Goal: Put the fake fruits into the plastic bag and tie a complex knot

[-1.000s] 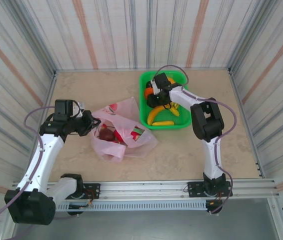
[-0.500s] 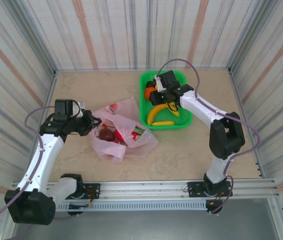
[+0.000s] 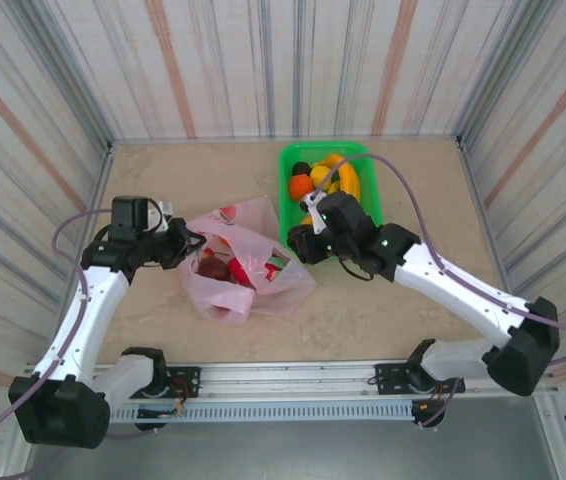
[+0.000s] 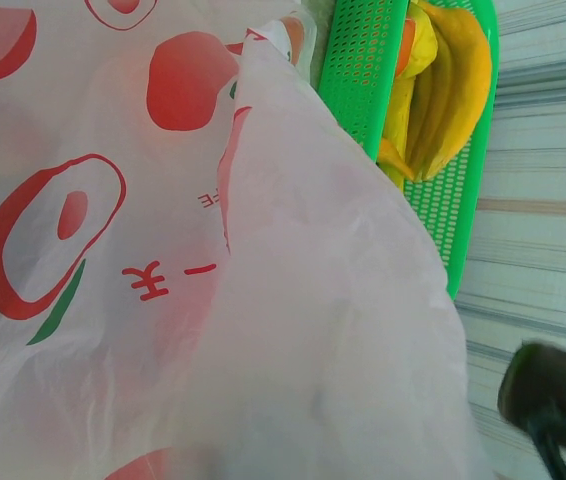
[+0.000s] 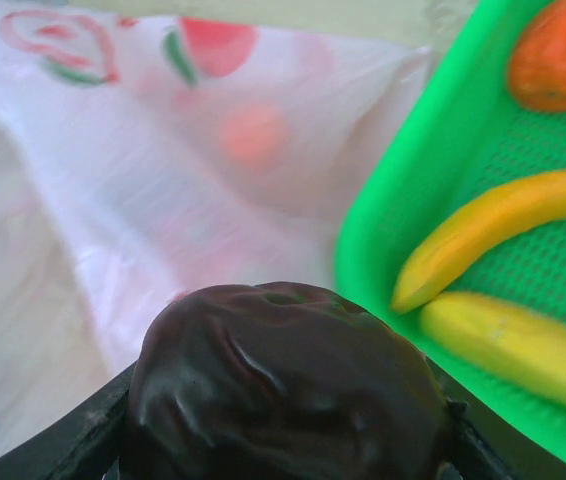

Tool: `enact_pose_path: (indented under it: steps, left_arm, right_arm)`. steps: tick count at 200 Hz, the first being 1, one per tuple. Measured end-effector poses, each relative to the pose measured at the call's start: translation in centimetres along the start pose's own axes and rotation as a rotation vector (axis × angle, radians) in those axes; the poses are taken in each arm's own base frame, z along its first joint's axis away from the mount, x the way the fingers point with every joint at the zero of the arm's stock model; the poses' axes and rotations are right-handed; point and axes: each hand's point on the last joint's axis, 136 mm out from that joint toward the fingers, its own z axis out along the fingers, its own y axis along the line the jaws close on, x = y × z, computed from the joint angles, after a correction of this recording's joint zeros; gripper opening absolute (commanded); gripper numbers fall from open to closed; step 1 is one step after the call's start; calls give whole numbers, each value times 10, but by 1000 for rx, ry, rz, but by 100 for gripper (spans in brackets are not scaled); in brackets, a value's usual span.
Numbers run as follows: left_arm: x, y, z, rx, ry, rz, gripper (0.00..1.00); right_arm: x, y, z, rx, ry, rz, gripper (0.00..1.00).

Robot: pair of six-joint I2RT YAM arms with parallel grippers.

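A dark fruit (image 5: 288, 385), likely light and slippery, is pinched mid-body by the right end effector (image 3: 306, 243); the rim of the flimsy bag (image 3: 248, 215) is clamped by the left end effector (image 3: 181, 245).

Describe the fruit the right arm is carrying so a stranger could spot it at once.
Find the green mesh basket at the far side of the table; at its near left corner, beside the pink plastic bag, the right gripper holds one fruit. This dark purple fruit is round, glossy and wrinkled, unlike the yellow bananas and orange fruit in the basket.
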Motion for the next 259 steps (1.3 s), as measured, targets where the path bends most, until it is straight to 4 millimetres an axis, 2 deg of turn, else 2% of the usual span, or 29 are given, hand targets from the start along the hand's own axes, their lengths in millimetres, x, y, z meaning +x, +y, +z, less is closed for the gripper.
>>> enact_pose_path:
  steps: [26, 54, 97, 149, 190, 259]
  left_arm:
    - [0, -1, 0, 7, 5, 1, 3]
    - [1, -3, 1, 16, 7, 4, 3]
    - [0, -4, 1, 26, 6, 9, 3]
    - [0, -8, 1, 45, 10, 16, 3]
    - [-2, -5, 2, 30, 1, 21, 3]
    - [-5, 1, 7, 0, -1, 16, 3]
  right_arm:
    - [21, 33, -9, -78, 5, 11, 51]
    - [33, 69, -3, -155, 15, -7, 51]
    - [42, 113, 44, -195, 72, -68, 51]
    - [24, 144, 94, -235, 47, -102, 51]
    - [22, 146, 128, -224, 43, -122, 51]
    - [3, 98, 172, -131, 26, -55, 52]
